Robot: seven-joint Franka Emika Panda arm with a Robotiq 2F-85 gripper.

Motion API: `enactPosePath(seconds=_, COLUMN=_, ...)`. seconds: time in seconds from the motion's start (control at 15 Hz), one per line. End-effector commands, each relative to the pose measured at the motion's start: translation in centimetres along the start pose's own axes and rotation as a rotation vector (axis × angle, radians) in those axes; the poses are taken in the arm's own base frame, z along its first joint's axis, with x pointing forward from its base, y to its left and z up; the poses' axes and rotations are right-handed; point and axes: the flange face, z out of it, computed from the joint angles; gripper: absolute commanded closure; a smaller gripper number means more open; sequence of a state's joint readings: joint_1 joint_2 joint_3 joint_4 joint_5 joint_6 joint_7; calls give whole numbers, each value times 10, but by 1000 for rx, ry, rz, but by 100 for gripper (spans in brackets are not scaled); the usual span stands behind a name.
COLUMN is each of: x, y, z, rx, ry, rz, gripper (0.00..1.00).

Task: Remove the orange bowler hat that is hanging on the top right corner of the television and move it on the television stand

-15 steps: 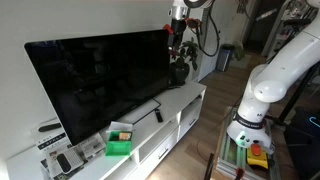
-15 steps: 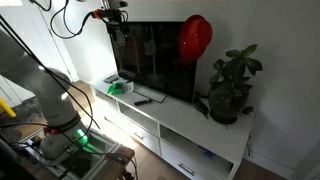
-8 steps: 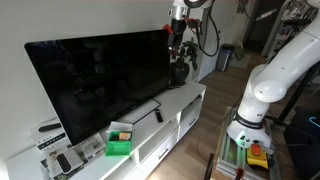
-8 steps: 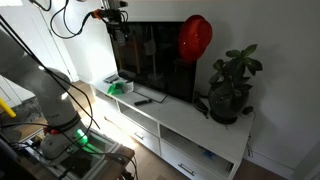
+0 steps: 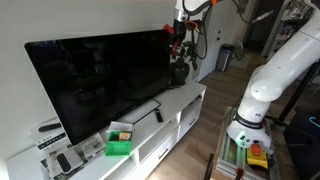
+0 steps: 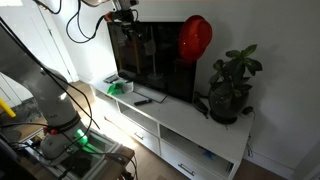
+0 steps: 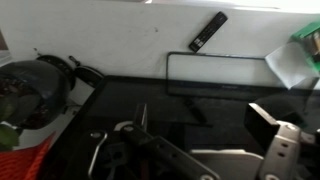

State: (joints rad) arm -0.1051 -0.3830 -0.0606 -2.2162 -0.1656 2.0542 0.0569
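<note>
The orange bowler hat (image 6: pixel 195 38) hangs on the top right corner of the television (image 6: pixel 150 62). In an exterior view only a red sliver of the hat (image 5: pixel 169 30) shows behind the arm. In the wrist view it is a red patch at the bottom left (image 7: pixel 24 162). My gripper (image 6: pixel 124 16) hovers above the television's top edge, left of the hat and apart from it. It also shows in an exterior view (image 5: pixel 179 27). In the wrist view its fingers (image 7: pixel 205 135) are spread wide and empty. The white television stand (image 5: pixel 172 108) runs under the television (image 5: pixel 100 80).
A potted plant (image 6: pixel 230 92) stands on the stand below the hat. A green box (image 5: pixel 120 142) and a black remote (image 6: pixel 143 99) lie on the stand in front of the screen. The robot base (image 5: pixel 262 90) stands on a table nearby.
The gripper has moved along the television's top edge toward the hat. The hat has not moved.
</note>
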Motion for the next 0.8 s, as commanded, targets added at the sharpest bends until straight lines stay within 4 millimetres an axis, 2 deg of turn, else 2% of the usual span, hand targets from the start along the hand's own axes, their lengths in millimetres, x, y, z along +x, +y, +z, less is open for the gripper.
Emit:
enactPosePath(seconds=0.0, x=33, y=52, z=6, rx=-129, ry=110, rz=102, gripper=0)
enactPosePath(seconds=0.27, x=54, y=100, z=5, rx=-270, ry=235, rz=212, gripper=0)
enactPosePath(seconds=0.73, x=71, y=146, z=4, rx=-387, ry=315, rz=354, gripper=0)
